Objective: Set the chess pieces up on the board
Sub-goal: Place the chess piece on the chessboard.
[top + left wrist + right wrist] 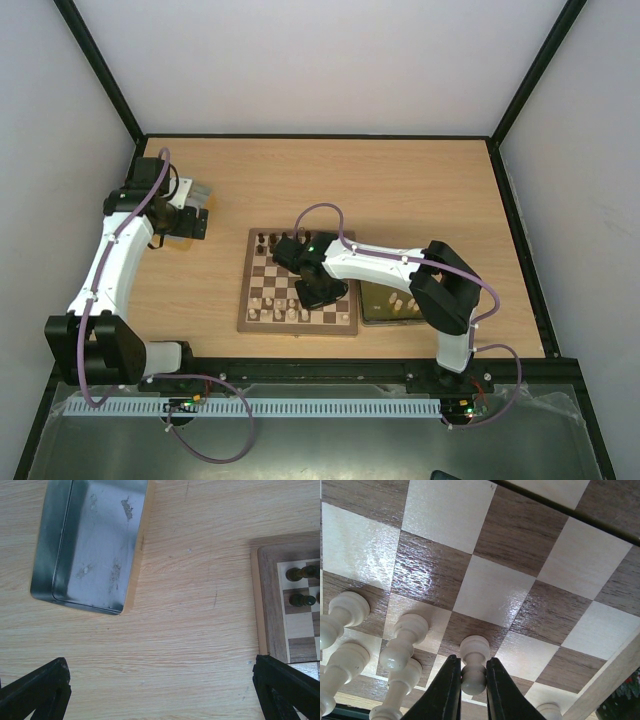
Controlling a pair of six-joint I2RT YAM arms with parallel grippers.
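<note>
Black fingers of the right gripper were clamped on the round head of a cream pawn, which stood upright on the board. More cream pieces stood close together at the pawn's 9 o'clock.

Seen from above, the board lay mid-table. Dark pieces lined its 12 o'clock edge and cream ones its 6 o'clock edge. A gold tray sat just beside it at 3 o'clock and held a few cream pieces.

The left gripper hung at the board's 10 o'clock, well apart from it. Its jaws were spread wide over the bare table and held nothing. In its wrist view a silver tin lay at 11 o'clock and the board's corner at 3 o'clock.
</note>
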